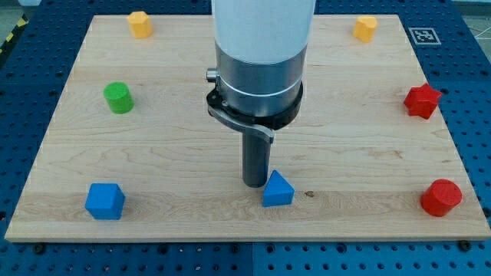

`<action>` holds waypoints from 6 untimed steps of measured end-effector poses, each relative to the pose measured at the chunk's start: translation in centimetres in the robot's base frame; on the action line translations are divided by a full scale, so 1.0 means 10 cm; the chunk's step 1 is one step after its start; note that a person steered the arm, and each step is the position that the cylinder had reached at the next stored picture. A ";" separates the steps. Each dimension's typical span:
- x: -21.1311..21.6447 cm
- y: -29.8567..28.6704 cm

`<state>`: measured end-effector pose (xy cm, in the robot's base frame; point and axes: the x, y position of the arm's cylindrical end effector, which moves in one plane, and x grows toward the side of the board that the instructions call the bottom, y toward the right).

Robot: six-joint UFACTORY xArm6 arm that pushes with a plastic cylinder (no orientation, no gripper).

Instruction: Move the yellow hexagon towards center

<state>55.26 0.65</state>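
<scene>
My tip (255, 184), a bare rod with no hand to open or close, sits beside the blue triangle (278, 189), well apart from the yellow hexagon (365, 28), which is probably light, rigid and best pushed on its upper-left side.

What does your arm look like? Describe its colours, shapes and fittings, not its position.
My arm is a wide white cylinder ending in a grey metal collar ringed by a thin pale band. A black ring with a curved metal bracket sits beneath, a small knob on its left. Below hangs a straight dark rod, my tip. No cables or markings show.
</scene>
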 end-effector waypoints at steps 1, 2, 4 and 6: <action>-0.17 0.00; -0.80 0.00; -2.03 -0.85; -2.64 -2.41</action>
<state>28.88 -23.43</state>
